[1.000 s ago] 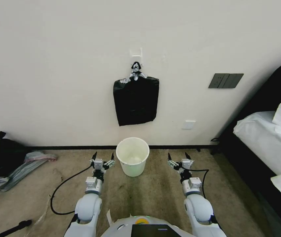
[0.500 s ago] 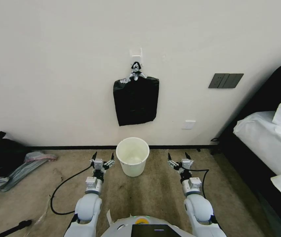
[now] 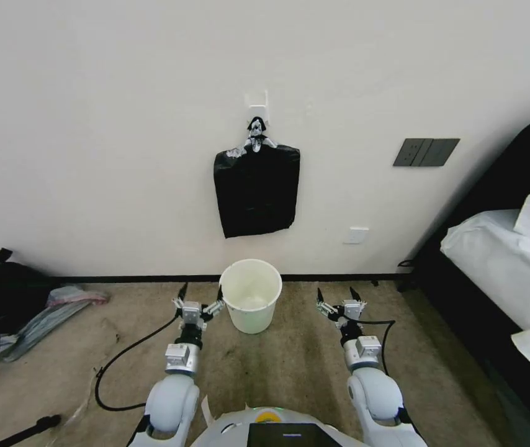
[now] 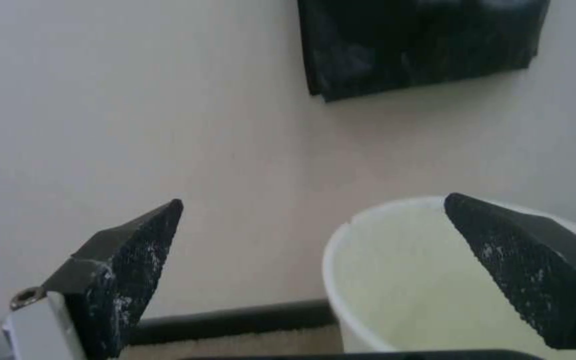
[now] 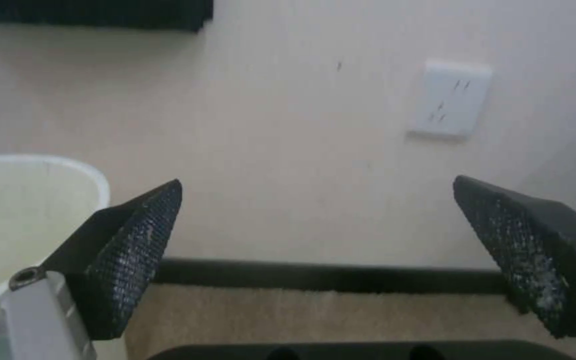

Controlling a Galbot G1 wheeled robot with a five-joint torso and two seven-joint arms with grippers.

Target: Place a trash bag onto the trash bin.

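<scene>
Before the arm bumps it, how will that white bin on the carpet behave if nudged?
The trash bin looks empty and thin-walled, so it is probably light and would slide or skid. It narrows toward its base, so a push near the rim might tip it. The left end effector is open beside it.

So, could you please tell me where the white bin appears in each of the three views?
Head view: the bin stands on the carpet at the wall, between the left gripper and the right gripper, both open.
Left wrist view: the bin sits low, partly behind one fingertip.
Right wrist view: the bin sits at the edge, behind one fingertip.
Shared landmark: the black bundle hanging on the wall above.
</scene>
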